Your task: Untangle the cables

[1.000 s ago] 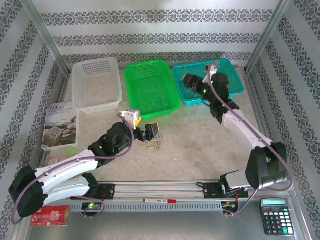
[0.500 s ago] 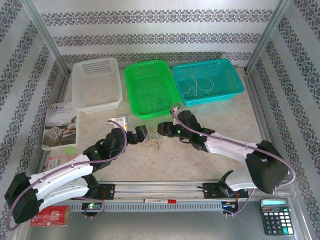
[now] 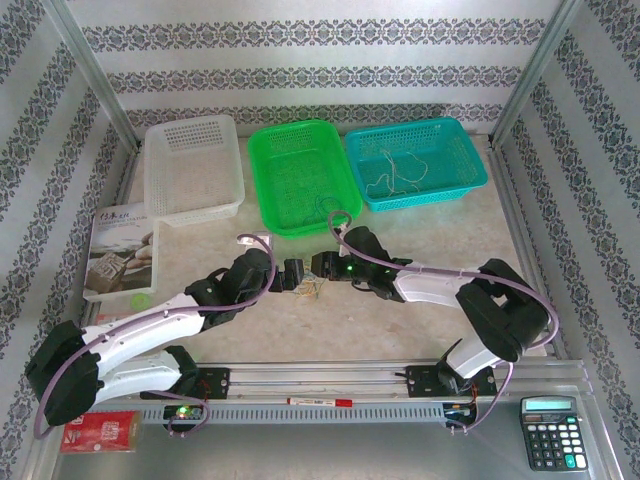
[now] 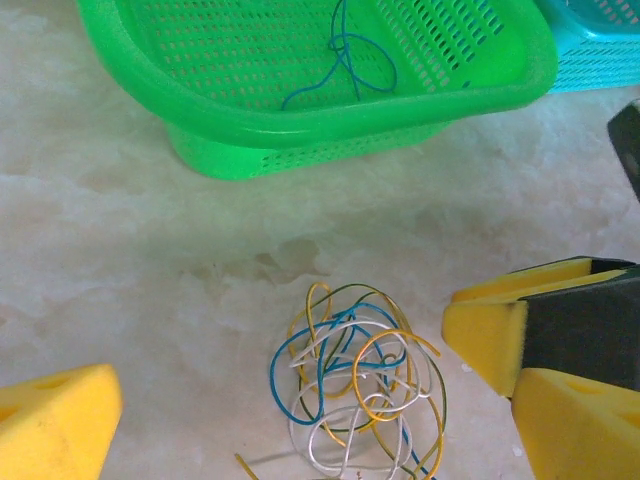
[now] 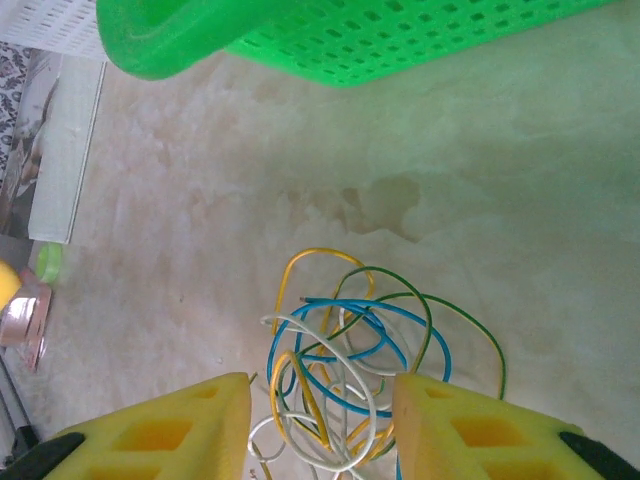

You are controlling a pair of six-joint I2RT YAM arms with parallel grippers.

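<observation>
Right wrist, cables in roundish tangle, loops toward green basket

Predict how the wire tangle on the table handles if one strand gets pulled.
Likely floppy: the cables lie in loose curls, holding no straight line. Probably very light, so thin strands may slide across the smooth table rather than resist. Loops interlock, so pulling one likely drags the whole clump.
</observation>
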